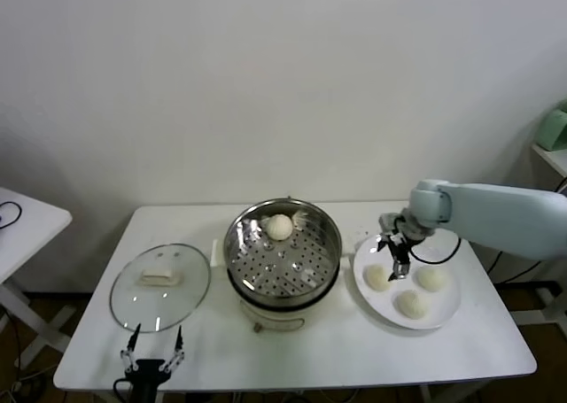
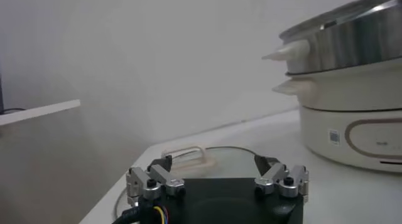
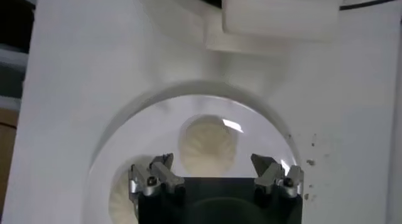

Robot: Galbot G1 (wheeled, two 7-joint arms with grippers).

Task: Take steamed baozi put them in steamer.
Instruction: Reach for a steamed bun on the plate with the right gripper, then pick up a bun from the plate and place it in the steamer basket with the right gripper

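The steel steamer [image 1: 283,257] stands mid-table on its cream base, with one baozi [image 1: 280,227] on the perforated tray at the back. Three baozi lie on the white plate [image 1: 447,312] to its right: one at the left [image 1: 378,277], one at the right [image 1: 431,278], one in front [image 1: 411,304]. My right gripper [image 1: 396,254] is open and empty, hovering just above the left baozi, which shows between the jaws in the right wrist view [image 3: 208,144]. My left gripper [image 1: 152,348] is open and empty at the front left table edge. The steamer also shows in the left wrist view [image 2: 352,93].
A round glass lid [image 1: 160,286] lies flat on the table left of the steamer, just beyond the left gripper; it shows in the left wrist view [image 2: 188,157]. A second white table [image 1: 22,221] stands at far left. The steamer's white handle [image 3: 279,15] sits left of the plate.
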